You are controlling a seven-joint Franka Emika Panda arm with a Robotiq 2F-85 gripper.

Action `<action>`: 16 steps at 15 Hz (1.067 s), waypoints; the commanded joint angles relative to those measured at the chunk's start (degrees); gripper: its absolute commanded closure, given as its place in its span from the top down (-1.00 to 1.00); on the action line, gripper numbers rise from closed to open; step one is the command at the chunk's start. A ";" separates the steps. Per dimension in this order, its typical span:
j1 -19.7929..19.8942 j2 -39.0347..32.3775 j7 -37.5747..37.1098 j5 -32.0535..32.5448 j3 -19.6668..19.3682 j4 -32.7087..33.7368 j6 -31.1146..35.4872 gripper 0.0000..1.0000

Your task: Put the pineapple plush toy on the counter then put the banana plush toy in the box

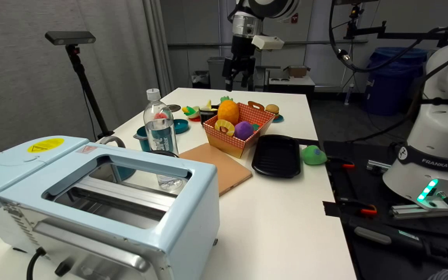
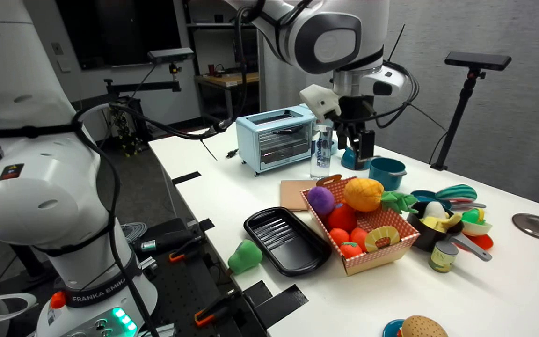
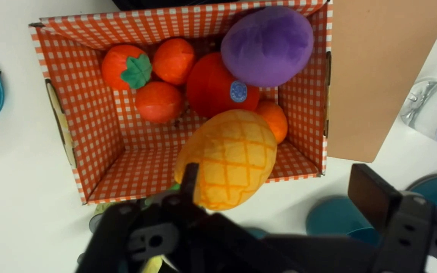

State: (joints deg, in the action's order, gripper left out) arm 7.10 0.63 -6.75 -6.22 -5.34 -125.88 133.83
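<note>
A black, two-fingered pincer [image 3: 275, 174], spread apart, hangs near the rounded orange-yellow fabric pineapple [image 3: 233, 157], probably light and squashy, best gripped across its middle.

Wrist view peers close down into the box [image 3: 85, 94]; exterior views, farther off, share the counter [image 2: 498, 290] from opposite ends

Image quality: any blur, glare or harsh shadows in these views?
Wrist view: gripper dark, out of focus toward the bottom edge; grid lines on the pineapple clear; shadows on the counter soft-edged. In an exterior view: pale sheen on the black tray. In both exterior views: base lights bright, washed toward white.
</note>
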 commanded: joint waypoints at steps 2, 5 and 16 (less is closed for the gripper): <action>-0.09 -4.43 0.37 -0.70 -0.64 3.75 0.26 1.00; -0.21 -6.03 0.18 -0.87 -0.53 4.39 0.67 1.00; 0.40 -12.13 0.99 -1.30 -0.97 7.62 1.64 1.00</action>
State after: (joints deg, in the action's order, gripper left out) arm 7.10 -8.94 -6.73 -6.74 -5.86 -120.79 134.09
